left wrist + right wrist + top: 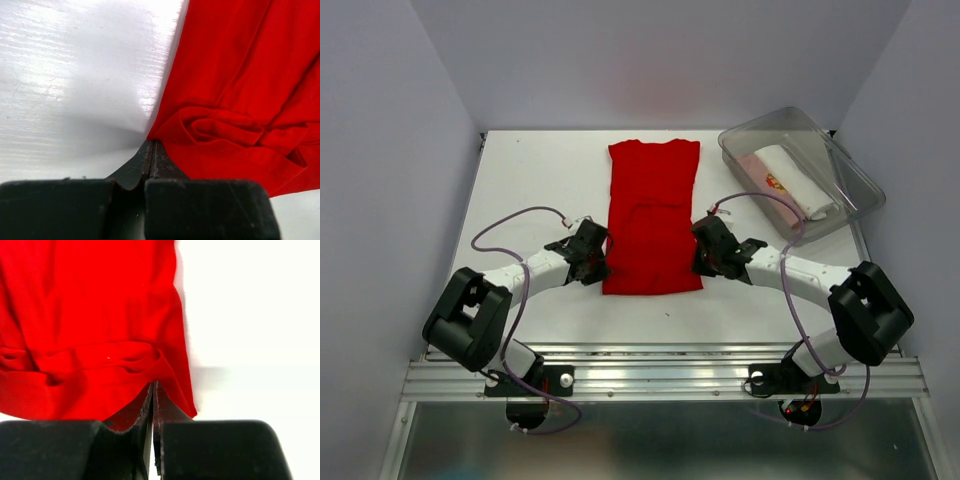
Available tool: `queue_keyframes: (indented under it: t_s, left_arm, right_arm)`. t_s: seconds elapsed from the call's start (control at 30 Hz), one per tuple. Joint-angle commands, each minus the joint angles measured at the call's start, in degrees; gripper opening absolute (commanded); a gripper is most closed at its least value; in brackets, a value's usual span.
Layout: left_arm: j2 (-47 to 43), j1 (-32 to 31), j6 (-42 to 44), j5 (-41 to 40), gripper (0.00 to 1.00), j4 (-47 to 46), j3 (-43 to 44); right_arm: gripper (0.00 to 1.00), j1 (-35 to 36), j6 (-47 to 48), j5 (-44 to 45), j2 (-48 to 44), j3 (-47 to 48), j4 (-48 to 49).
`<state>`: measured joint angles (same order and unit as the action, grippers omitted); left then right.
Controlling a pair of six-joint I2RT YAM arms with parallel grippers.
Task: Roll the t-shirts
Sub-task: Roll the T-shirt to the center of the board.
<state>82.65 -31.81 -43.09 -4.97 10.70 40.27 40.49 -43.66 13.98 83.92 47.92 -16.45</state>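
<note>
The bright red t-shirt (653, 215) lies folded into a long strip in the middle of the white table, collar end far, hem near. My left gripper (601, 256) is at its left edge near the hem, jaws shut on the red cloth (225, 100), which bunches into a small fold at the tips. My right gripper (700, 250) is at the right edge opposite, jaws shut on the red cloth (90, 330), also puckered at the tips. A rolled white t-shirt (798, 178) and a pale pink one with a red print (767, 177) lie in the tub.
The clear plastic tub (840, 165) stands at the back right of the table (530, 180). Grey walls close in the left, right and back. A metal rail (660, 375) runs along the near edge by the arm bases.
</note>
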Motion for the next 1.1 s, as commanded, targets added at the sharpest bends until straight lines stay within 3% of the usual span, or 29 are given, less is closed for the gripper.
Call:
queue_keyframes:
  t_s: [0.0, 0.23, 0.5, 0.77, 1.07]
  left_arm:
    - [-0.2, -0.3, -0.6, -1.7, 0.00, 1.0, 1.9]
    - [-1.3, -0.4, -2.1, -2.5, 0.00, 1.7, 0.9]
    - [-12.0, -2.0, -0.6, 2.3, 0.00, -2.3, 0.3]
    - [-5.3, -2.2, 0.0, 8.0, 0.00, -6.9, 0.6]
    - [1.3, -2.3, -1.3, 3.6, 0.00, -6.6, 1.7]
  right_arm:
    - [0.07, -0.1, 1.7, 2.3, 1.0, 0.3, -0.3]
    - [0.06, -1.4, 1.4, 4.0, 6.0, -1.5, 0.6]
    - [0.06, -1.4, 1.6, 2.6, 5.4, -2.1, 1.4]
    - [0.06, -1.4, 1.2, 1.6, 5.6, -2.4, 1.4]
    - [0.06, -1.4, 1.3, 1.4, 5.1, -3.2, 1.3]
